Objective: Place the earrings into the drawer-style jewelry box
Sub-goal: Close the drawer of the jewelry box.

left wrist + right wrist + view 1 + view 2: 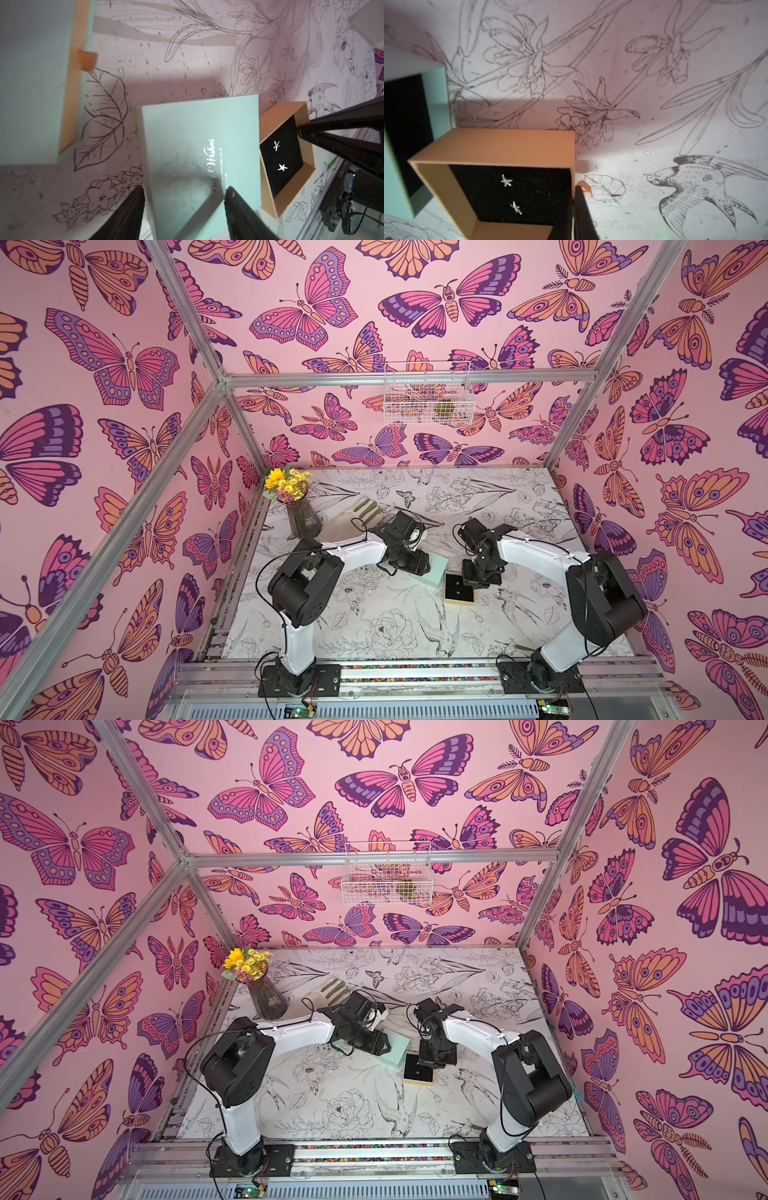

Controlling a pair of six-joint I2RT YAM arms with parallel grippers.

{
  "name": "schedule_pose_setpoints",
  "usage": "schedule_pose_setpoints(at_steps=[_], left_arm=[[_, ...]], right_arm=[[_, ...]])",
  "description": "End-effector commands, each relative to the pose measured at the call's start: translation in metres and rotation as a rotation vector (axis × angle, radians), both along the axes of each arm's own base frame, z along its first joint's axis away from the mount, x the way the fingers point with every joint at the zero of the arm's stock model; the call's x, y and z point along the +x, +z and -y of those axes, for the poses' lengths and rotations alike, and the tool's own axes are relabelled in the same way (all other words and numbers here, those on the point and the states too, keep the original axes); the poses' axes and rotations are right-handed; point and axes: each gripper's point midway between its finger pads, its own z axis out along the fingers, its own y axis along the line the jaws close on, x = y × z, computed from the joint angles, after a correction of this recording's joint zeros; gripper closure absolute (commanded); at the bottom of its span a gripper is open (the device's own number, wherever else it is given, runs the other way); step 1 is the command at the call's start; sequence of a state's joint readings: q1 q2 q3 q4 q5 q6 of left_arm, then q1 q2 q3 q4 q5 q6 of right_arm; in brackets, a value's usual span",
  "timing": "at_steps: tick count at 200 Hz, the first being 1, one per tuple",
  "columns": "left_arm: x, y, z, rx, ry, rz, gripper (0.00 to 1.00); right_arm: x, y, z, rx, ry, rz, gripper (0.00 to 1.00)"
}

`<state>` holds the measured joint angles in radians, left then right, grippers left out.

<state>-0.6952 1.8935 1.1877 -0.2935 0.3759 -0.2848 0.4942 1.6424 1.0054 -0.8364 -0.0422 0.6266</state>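
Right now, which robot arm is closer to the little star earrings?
Right. The right end effector sits at the wall of the open drawer, beside the earrings; the left end effector is over the mint sleeve, farther away.

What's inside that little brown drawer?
Inside the drawer, two silver star earrings sit on a black pad. Anything beneath the pad is hidden.

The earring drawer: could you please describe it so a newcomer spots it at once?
On the flower-printed table, near its middle, lies a mint-green sleeve. Beside it is the drawer, a tan tray; only it has a black lining with two silver star earrings.
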Motion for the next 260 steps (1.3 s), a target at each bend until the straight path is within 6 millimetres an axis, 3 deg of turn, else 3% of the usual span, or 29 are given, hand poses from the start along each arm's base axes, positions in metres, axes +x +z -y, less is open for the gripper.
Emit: schedule_pose_setpoints(at_steps=[1, 75, 179, 260], left_arm=[[-0.003, 0.0, -0.002, 0.022, -0.027, 0.005, 0.36], [-0.008, -0.008, -0.004, 0.04, -0.047, -0.003, 0.39], [-0.012, -0.018, -0.008, 0.076, -0.057, -0.017, 0.41], [-0.012, -0.018, -0.008, 0.077, -0.05, -0.02, 0.41]], right_arm=[[0.004, 0.002, -0.002, -0.028, 0.028, -0.004, 0.96], [0.024, 0.002, -0.009, -0.033, 0.026, 0.027, 0.98], [0.051, 0.008, -0.005, -0.103, -0.063, 0.097, 1.0], [0.055, 0.008, 0.0, -0.133, -0.135, 0.108, 1.0]])
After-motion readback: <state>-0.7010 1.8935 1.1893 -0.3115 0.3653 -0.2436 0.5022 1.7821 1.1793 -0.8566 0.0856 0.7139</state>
